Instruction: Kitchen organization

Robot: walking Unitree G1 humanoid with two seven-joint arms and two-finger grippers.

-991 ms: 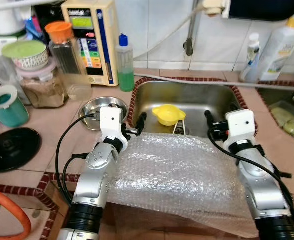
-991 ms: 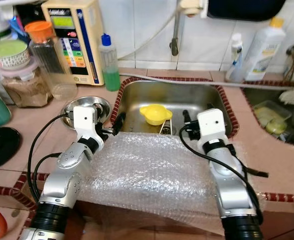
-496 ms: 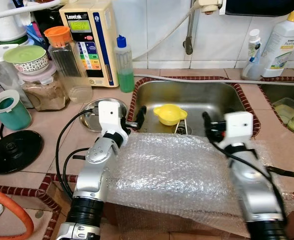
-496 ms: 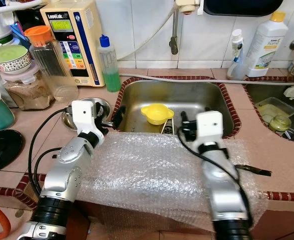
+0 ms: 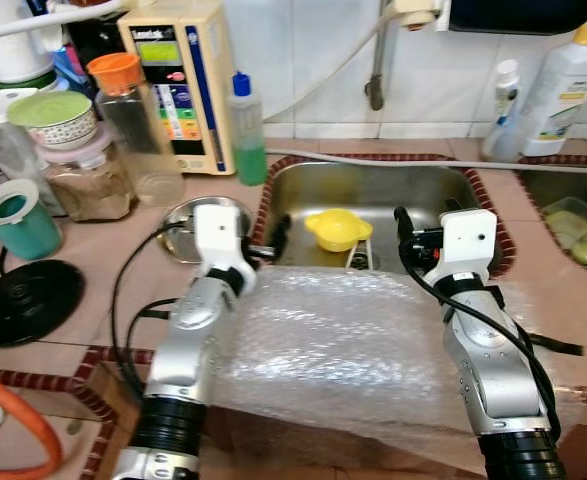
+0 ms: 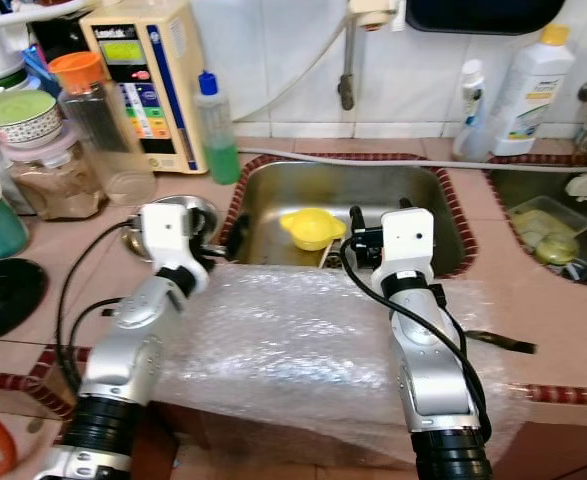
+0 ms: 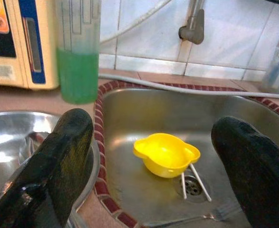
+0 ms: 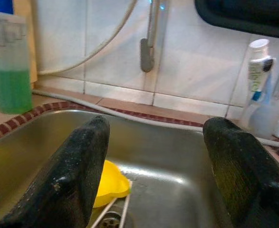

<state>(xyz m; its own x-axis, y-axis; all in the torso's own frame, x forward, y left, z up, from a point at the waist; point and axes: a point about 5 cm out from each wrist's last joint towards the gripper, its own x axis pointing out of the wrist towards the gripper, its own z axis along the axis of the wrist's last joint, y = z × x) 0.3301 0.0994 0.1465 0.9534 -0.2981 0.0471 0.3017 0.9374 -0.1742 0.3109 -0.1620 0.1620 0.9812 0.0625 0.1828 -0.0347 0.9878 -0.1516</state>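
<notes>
A yellow plastic bowl sits in the steel sink near the drain, with a fork and two white sticks beside it. A sheet of bubble wrap drapes over the sink's front rim and the counter edge, under both forearms. My left gripper hovers at the sink's front left corner, open, and holds nothing. My right gripper hovers over the front rim just right of the bowl, also open and holding nothing. Both wrist views look between the fingers at the bowl.
A steel dish lies left of the sink beside my left wrist. A green soap bottle, a cream appliance, jars and a teal cup crowd the left counter. White bottles and a second basin stand at the right.
My right gripper has edged forward and a little left over the sink's front rim. The left gripper holds its place. The head camera has shifted slightly.
</notes>
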